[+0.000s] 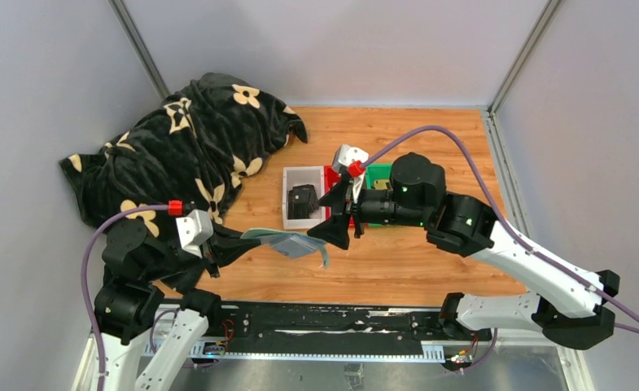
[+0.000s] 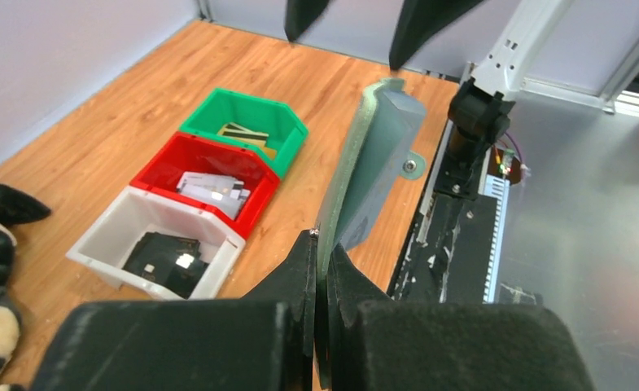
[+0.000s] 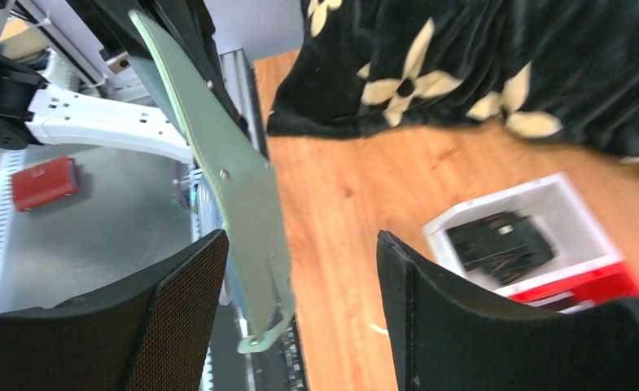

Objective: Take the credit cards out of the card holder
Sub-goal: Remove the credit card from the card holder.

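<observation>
My left gripper (image 2: 322, 244) is shut on the edge of the sage-green card holder (image 1: 287, 242) and holds it above the table; it also shows edge-on in the left wrist view (image 2: 373, 163) and in the right wrist view (image 3: 234, 187). My right gripper (image 1: 342, 216) is open and empty, just right of the holder's free end, its closing tab (image 3: 263, 334) outside the fingers (image 3: 177, 301). Black cards (image 2: 165, 265) lie in the white tray (image 2: 108, 236), silvery-white cards (image 2: 214, 189) in the red tray (image 2: 169, 159), gold-yellow cards (image 2: 247, 134) in the green tray (image 2: 218, 102).
A black blanket with cream flowers (image 1: 186, 147) is heaped at the back left of the wooden table (image 1: 430, 269). The three trays stand in a row mid-table, partly under my right arm. The black base rail (image 1: 332, 322) runs along the near edge.
</observation>
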